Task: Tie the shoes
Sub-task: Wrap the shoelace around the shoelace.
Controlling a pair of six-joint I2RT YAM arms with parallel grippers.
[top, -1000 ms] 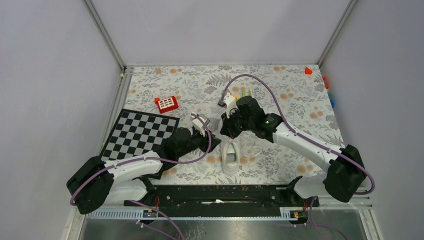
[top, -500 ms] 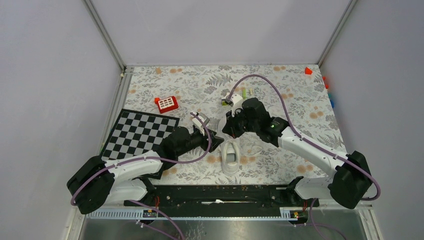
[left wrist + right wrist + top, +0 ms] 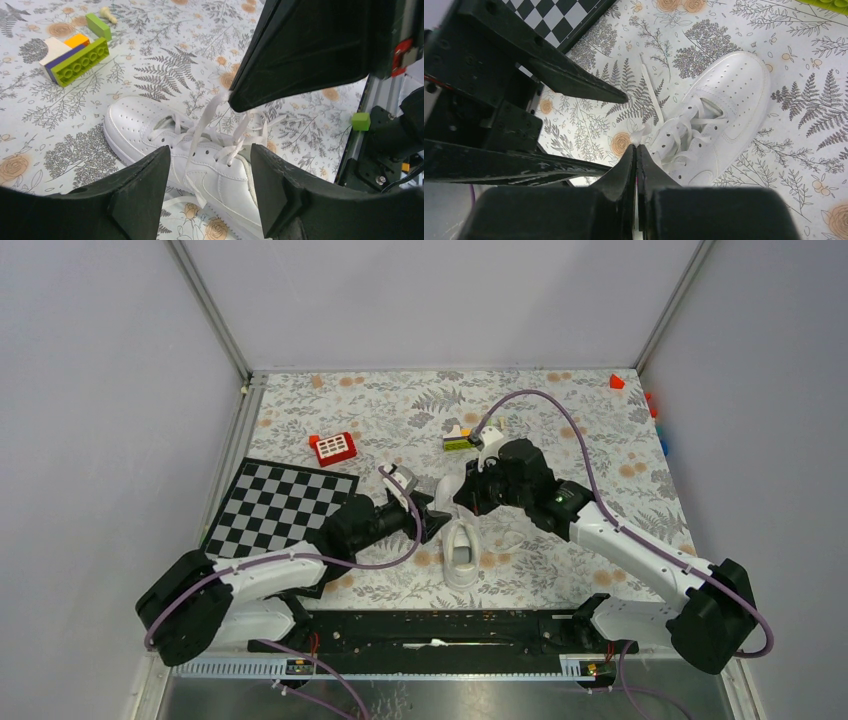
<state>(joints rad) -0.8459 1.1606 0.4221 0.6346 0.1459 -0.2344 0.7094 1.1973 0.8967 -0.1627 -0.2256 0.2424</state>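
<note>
A single white sneaker [image 3: 461, 552] lies on the floral cloth near the front middle, with its laces loose. It also shows as the sneaker [image 3: 165, 131] in the left wrist view and the sneaker [image 3: 729, 110] in the right wrist view. My right gripper [image 3: 636, 146] is shut on a white lace, and the laces [image 3: 202, 127] rise from the eyelets to its tip [image 3: 233, 104]. My left gripper [image 3: 210, 150] stands open just left of the shoe's side, with a hanging lace end in front of it and nothing gripped. From above, the left gripper [image 3: 430, 508] and right gripper [image 3: 462, 498] nearly meet over the shoe.
A stack of coloured bricks [image 3: 75, 57] and a small pawn [image 3: 106, 12] lie behind the shoe. A red brick [image 3: 333, 447] and a chessboard [image 3: 280, 505] are to the left. A small green cube [image 3: 360, 121] sits on the front rail, and a red piece [image 3: 617, 381] is in the back right corner.
My left gripper has opened wider and risen a little. The right arm has swung its wrist to the right, still pinching the lace.
</note>
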